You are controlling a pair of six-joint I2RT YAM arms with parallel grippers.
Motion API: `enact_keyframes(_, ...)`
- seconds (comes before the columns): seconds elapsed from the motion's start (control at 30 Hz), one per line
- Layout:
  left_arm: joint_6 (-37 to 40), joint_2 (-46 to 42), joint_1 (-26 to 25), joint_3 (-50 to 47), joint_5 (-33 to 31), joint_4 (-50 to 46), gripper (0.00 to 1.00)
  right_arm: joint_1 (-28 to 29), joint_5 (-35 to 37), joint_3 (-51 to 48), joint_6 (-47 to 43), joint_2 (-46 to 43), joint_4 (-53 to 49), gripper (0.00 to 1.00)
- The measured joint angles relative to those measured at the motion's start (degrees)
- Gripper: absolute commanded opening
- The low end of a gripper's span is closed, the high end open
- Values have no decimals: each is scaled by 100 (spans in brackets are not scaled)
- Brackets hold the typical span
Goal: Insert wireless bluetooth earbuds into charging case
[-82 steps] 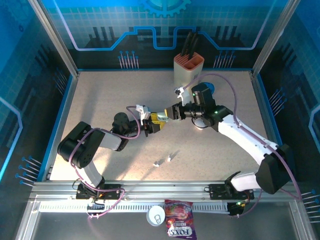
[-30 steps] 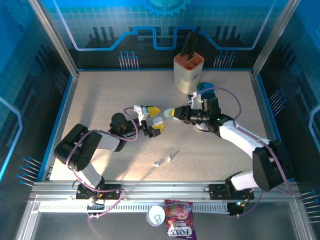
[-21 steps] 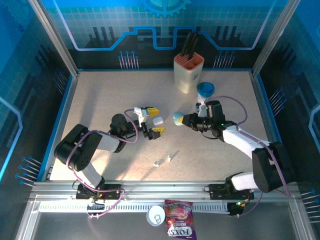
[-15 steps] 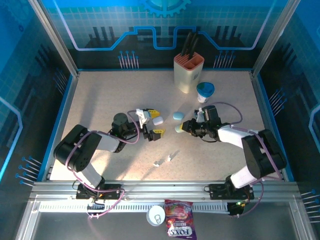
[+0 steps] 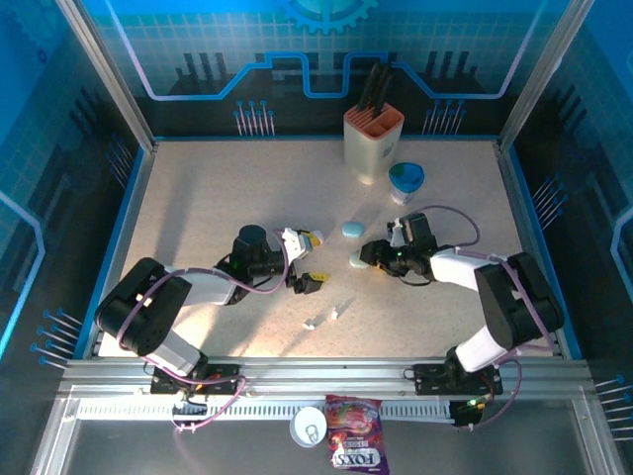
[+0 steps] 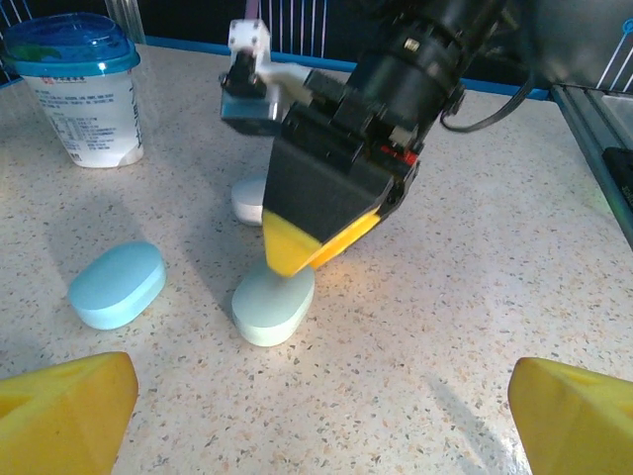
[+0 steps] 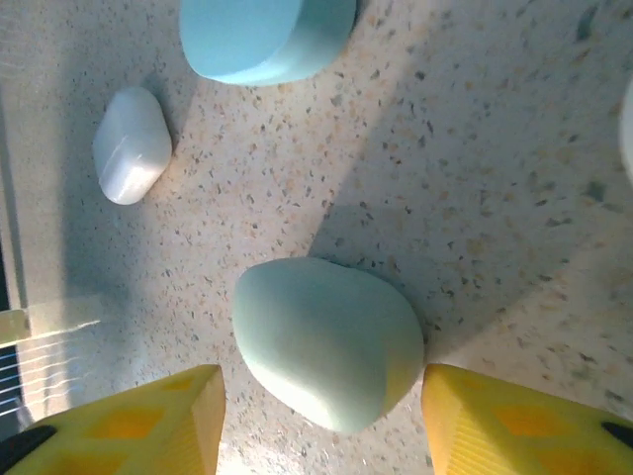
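The right hand point(image 7: 321, 401) stands with fingers parted astride a pale mint charging case point(image 7: 326, 341) on the desk point(image 5: 198, 198), the left hand point(image 6: 321, 421) spread wide

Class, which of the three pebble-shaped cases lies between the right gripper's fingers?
The pale green case; the blue case and white case lie off to one side.

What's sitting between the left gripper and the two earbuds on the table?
Nothing visible. The earbuds lie loose on the bare table, just toward the arm bases from the left gripper, whose jaws stand wide open. The stretch of tabletop between them holds no other object.
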Motion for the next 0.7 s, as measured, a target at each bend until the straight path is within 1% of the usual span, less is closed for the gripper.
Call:
enact_keyframes(0.13,-17,24,0,98,-37,9,98,0,221,236,-356,-343,-448,64)
enact_keyframes(0.33,-385,24,26,118,-146,22,99,-4,778,647,-1126,-664,-1298,71)
enact_keyframes(0.4,-522,24,66,118,-234,17,99,-13,1014,828,-1405,-723,-1615,73)
enact_keyframes(0.47,-713,13,138,118,-409,2,99,-24,1202,1005,-1676,-752,-1869,75)
enact_keyframes(0.53,-850,-33,208,118,-643,-48,99,-26,1320,1130,-1884,-758,-2048,76)
enact_keyframes(0.6,-894,-96,251,188,-876,-267,99,-26,1364,1182,-2013,-761,-2144,76)
enact_keyframes(0.7,-691,-116,271,553,-1117,-962,99,-22,1362,1191,-2096,-761,-2247,76)
